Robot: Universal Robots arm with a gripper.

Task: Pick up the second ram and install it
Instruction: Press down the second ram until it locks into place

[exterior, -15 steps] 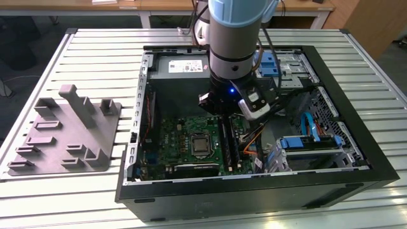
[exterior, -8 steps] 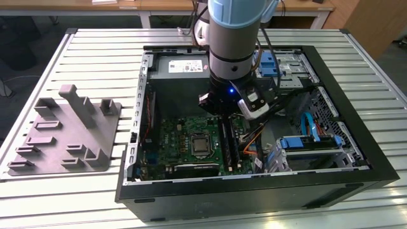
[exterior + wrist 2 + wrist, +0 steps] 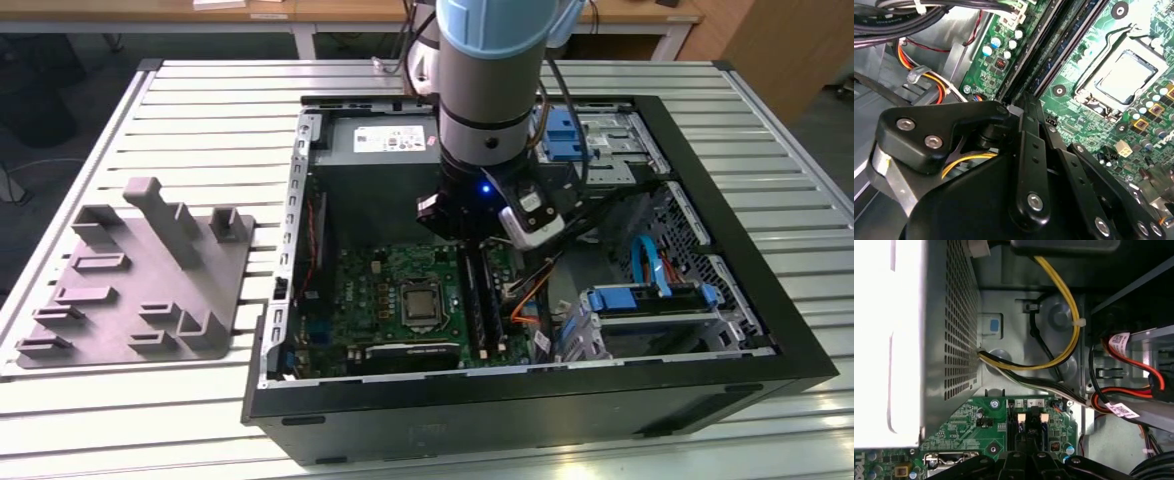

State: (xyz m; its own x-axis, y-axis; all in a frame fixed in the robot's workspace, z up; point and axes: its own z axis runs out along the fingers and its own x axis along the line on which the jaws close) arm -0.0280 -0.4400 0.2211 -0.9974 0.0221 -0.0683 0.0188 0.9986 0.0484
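Note:
My gripper (image 3: 470,243) is down inside the open computer case, at the far end of the memory slots on the green motherboard (image 3: 367,300). Its black fingers are drawn together to a narrow tip (image 3: 1024,100), which rests on the end of the second ram (image 3: 1051,55). That ram is a dark slim stick lying along a slot beside the CPU socket (image 3: 1126,75). In the exterior view two dark sticks (image 3: 478,298) stand side by side in the slots. The first wrist view shows the slots' white latches (image 3: 1021,417) just past the gripper (image 3: 1029,442). I cannot tell whether the fingers clamp the stick.
The black case wall (image 3: 534,395) surrounds the work. Orange, yellow and black cables (image 3: 934,82) run close beside the slots. Blue drive cages (image 3: 654,300) stand at the exterior view's right. A grey parts fixture (image 3: 134,280) lies on the slatted table at the exterior view's left.

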